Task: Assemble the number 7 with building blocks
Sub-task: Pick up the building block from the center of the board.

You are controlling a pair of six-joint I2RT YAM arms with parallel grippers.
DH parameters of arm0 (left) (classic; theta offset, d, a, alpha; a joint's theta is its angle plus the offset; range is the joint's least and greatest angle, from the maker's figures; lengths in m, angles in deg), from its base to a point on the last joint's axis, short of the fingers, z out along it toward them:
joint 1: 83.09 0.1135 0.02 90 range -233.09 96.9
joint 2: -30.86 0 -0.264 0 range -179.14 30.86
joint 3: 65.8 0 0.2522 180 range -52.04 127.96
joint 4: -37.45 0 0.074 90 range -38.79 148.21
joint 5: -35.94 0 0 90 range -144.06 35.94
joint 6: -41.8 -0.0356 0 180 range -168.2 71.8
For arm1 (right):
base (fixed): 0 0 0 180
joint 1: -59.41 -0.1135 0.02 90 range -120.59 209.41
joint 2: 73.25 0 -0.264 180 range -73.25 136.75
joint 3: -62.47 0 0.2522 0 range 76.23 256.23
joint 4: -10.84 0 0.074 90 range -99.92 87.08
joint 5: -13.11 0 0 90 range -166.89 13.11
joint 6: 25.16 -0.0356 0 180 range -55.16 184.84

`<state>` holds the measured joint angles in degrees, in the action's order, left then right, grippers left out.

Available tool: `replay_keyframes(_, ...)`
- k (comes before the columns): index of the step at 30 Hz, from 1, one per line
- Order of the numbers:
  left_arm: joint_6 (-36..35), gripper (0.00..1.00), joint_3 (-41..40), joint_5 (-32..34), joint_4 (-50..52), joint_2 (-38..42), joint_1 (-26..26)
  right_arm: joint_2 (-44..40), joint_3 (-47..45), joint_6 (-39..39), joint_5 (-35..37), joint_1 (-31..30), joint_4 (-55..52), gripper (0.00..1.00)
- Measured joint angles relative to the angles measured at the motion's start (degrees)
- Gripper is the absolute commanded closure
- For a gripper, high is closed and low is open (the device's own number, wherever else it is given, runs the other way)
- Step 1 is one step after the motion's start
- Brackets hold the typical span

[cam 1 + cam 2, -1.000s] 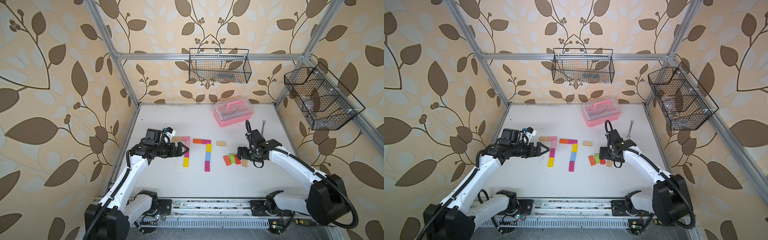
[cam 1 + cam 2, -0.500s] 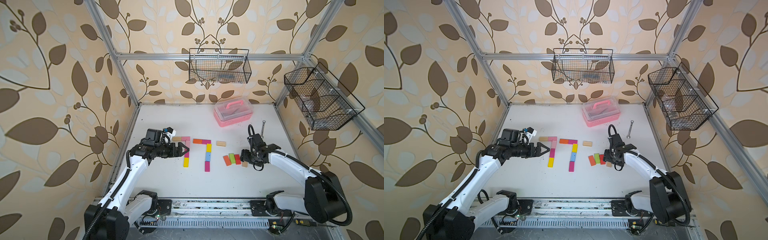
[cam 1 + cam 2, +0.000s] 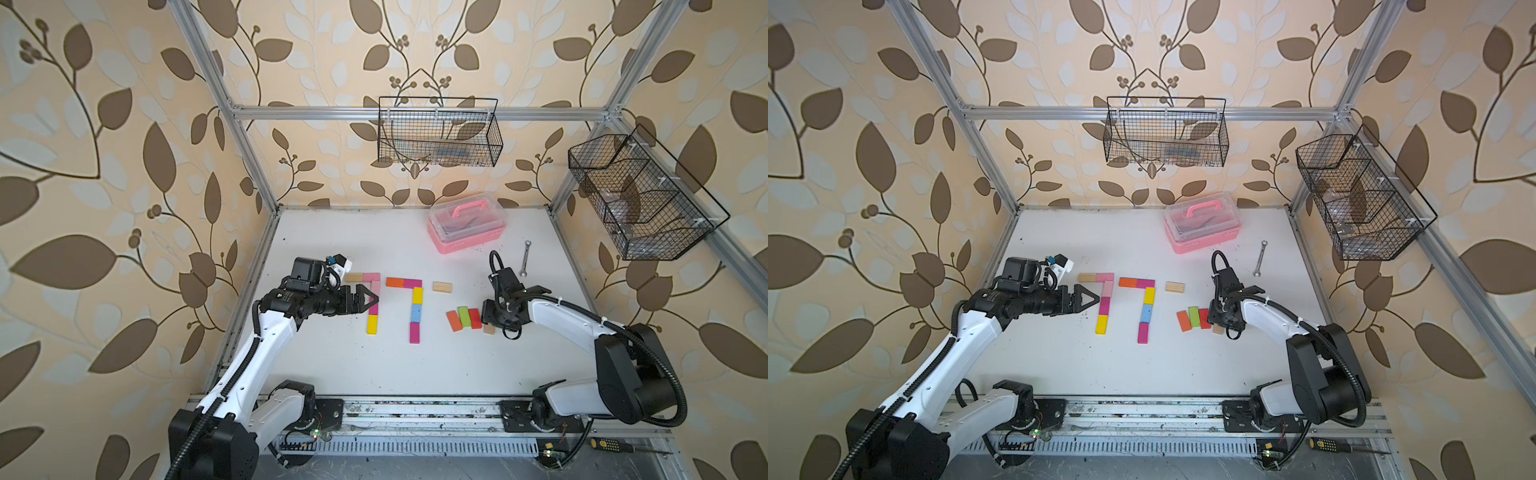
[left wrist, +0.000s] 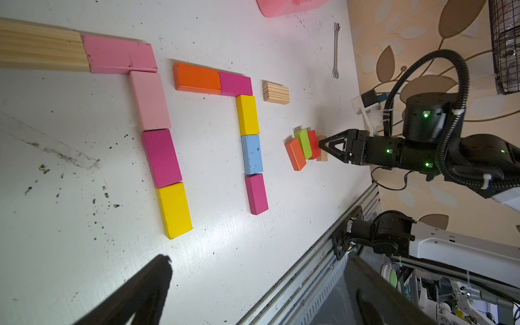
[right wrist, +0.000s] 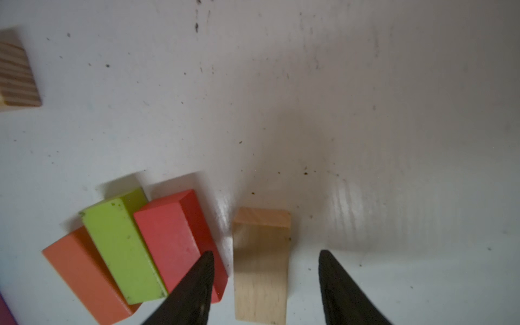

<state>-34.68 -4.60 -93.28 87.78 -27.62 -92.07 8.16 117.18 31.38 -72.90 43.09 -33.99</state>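
Your right hand (image 5: 266, 252) | apart, narrower than before | plain wooden block (image 5: 261, 264) between its tips, unclamped | next pickup likely starting.

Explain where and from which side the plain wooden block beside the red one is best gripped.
Grip the plain wooden block across its two long sides, coming straight down from above: it lies flat and is narrowest that way. The red block sits close on one side, so the right tool probably has only a narrow gap there.
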Motion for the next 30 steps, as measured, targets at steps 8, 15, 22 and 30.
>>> replay_keyframes(8,0.0,0.01,0.0,-0.02,0.0,0.0,-0.11,1.51,-0.13,0.26,0.13,0.96,1.27,0.46)
replay_keyframes(15,0.0,0.01,0.0,0.0,0.0,0.11,-0.11,1.92,-0.24,0.52,0.52,1.03,2.43,0.49)
replay_keyframes(22,0.0,0.01,0.0,0.0,-0.02,1.03,-0.11,2.21,-0.24,1.25,1.44,0.94,2.69,0.62)
replay_keyframes(30,0.0,0.01,0.0,0.02,-0.02,1.14,-0.11,0.63,-0.46,1.6,0.96,1.29,1.79,0.73)
